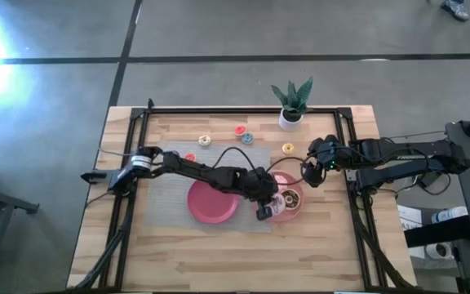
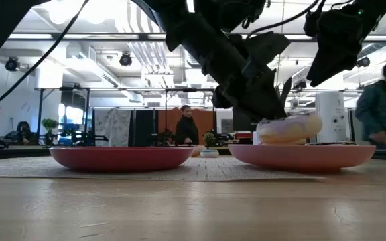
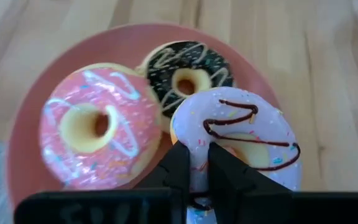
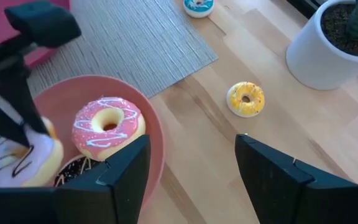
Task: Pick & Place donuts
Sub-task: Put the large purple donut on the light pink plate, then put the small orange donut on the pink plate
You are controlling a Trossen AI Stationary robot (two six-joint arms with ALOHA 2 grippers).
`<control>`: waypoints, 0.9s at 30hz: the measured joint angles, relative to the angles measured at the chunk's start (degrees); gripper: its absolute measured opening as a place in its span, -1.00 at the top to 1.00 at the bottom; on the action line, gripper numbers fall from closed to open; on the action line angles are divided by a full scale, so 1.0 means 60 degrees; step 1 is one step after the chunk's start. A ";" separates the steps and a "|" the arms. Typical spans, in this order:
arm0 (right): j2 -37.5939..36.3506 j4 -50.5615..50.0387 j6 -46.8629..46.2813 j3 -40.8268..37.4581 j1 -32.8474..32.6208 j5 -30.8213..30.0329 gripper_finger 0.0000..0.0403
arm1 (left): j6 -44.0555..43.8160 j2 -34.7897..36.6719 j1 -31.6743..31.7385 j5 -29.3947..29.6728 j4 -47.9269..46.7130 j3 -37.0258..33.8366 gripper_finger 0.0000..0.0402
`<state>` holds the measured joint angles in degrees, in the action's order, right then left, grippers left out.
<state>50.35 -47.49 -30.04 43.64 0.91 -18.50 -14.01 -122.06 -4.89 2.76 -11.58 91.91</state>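
Three larger donuts are on the right pink plate [image 3: 23, 155]: a pink one [image 3: 95, 127], a chocolate one [image 3: 185, 74] and a pale sprinkled one [image 3: 241, 134]. My left gripper [image 3: 197, 149] reaches across the table to this plate [image 1: 296, 186] and is shut on the pale donut [image 2: 289, 127]. My right gripper [image 4: 192, 140] hovers open above the table just off the plate's far-right rim [image 4: 157, 130], touching nothing. Tiny donuts rest flat on the table: yellow [image 4: 246, 98], blue [image 1: 247, 138], red [image 1: 240, 130], cream [image 1: 205, 140] and orange [image 1: 189, 156]. My left gripper pinches the pale sprinkled donut's ring [image 3: 197, 177] between its two fingers, one at the outer rim and one toward the hole. The fingers [image 2: 263, 100] come down slanting from above. The donut is beside the chocolate and pink donuts; whether it rests on the plate I cannot tell.
A second pink plate [image 1: 213, 202] sits on the grey mat [image 1: 166, 184] left of the loaded plate. A white pot with a plant [image 1: 291, 110] stands near the far edge. A black frame [image 1: 243, 109] rims the table. People show in the room beyond.
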 joint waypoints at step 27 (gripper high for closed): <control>0.0006 0.0165 -0.0506 -0.0469 -0.0006 -0.0016 -0.12 | -0.0120 0.2064 0.0009 0.1579 -0.4083 -0.0040 0.04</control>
<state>50.38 -46.50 -33.08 40.82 0.87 -18.60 -14.73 -109.68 -4.83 12.23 -36.08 91.67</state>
